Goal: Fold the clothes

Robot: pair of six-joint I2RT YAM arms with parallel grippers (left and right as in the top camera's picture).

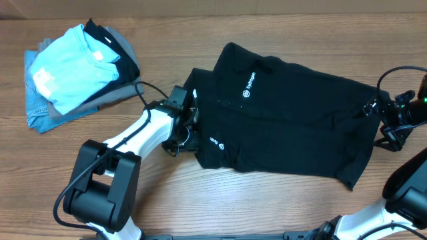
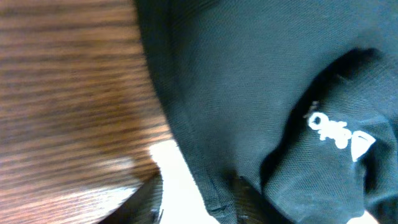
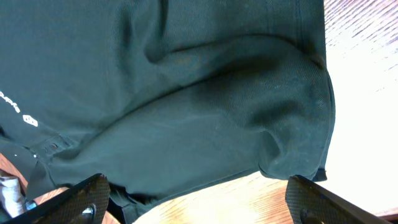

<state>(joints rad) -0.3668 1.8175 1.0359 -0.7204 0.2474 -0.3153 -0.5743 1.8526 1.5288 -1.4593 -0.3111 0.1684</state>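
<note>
Overhead layout: black polo shirt [image 1: 287, 127] flat on the desk [image 1: 267, 207], long axis left to right, collar left, hem right.
Left hand [image 1: 190, 119]: at collar-end edge, on the cloth; grip blurred, cannot tell.
Right hand [image 3: 202, 199]: fingers wide apart, just beside hem.
Judgement: each hand nearest its own end.

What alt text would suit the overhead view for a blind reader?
A black polo shirt lies spread on a wooden table, with the left gripper at its collar end and the right gripper at its hem. Folded clothes sit at the picture's upper left.
</note>
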